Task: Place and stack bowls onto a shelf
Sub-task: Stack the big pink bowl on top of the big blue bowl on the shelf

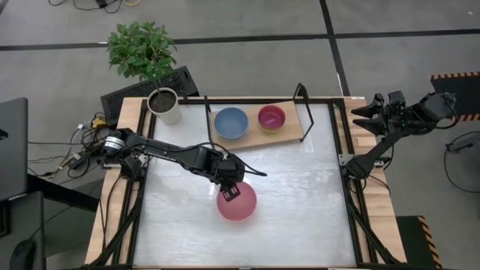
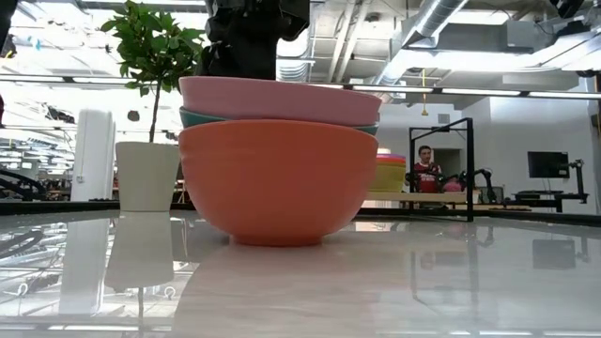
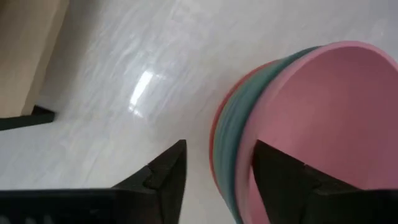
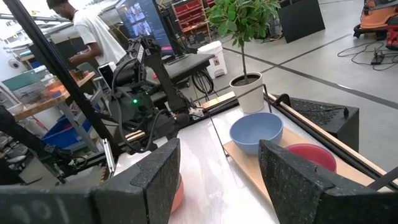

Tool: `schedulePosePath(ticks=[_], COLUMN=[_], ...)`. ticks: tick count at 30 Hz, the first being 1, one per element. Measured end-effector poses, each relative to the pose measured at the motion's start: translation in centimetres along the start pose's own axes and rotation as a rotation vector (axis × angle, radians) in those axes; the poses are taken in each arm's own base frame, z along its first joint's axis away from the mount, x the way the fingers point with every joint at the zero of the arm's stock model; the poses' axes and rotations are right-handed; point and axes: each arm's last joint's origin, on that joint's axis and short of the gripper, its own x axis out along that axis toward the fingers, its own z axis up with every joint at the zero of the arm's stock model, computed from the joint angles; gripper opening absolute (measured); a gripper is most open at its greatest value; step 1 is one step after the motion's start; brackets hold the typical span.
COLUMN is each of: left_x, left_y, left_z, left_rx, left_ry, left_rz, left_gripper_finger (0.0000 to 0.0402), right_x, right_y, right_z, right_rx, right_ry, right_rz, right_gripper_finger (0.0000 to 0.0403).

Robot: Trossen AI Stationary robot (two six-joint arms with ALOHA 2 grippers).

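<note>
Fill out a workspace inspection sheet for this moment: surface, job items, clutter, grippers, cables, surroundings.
Surface: white tabletop, glossy, with reflections.
Job's things: stack of bowls on the tabletop, pink on teal on orange-red; blue bowl and magenta bowl side by side on the shelf.
Clutter: white plant pot at the table's far left corner.
Grippers: left gripper open, fingers straddling the stack's rim, one inside the pink bowl; right gripper open, parked off the table's right edge.
Cables: loose bundle by the left arm's base.
Surroundings: a person far behind the table; another at a monitor.
</note>
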Motion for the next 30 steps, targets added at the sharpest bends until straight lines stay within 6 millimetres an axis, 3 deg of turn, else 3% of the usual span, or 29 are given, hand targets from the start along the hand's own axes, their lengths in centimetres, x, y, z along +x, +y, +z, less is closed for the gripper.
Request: schedulePosePath(ticks=[9, 17, 26, 30], left_x=[0.0, -0.7, -4.2, -6.0], left_y=[0.1, 0.0, -0.3, 0.4], left_z=[0.1, 0.4, 2.0, 3.4], left_rx=[0.002, -0.052, -0.131, -0.218], left_ry=[-0.006, -0.011, -0.022, -0.072], left_rz=[0.009, -0.02, -0.094, -0.071], left_gripper_finger=[0.001, 0.0002, 0.0001, 0.0], right_x=[0.0, 0.0, 0.0, 0.0], right_y=[-0.2, -0.2, -0.2, -0.2], right_z=[-0.3, -0.4, -0.4, -0.4], right_rx=[-0.007, -0.017, -0.02, -0.021], right_ry=[0.023, 0.032, 0.032, 0.032], right_rz=[-0.012, -0.017, -0.017, -0.017], right_gripper_finger=[0.0242, 0.0242, 0.0242, 0.0242])
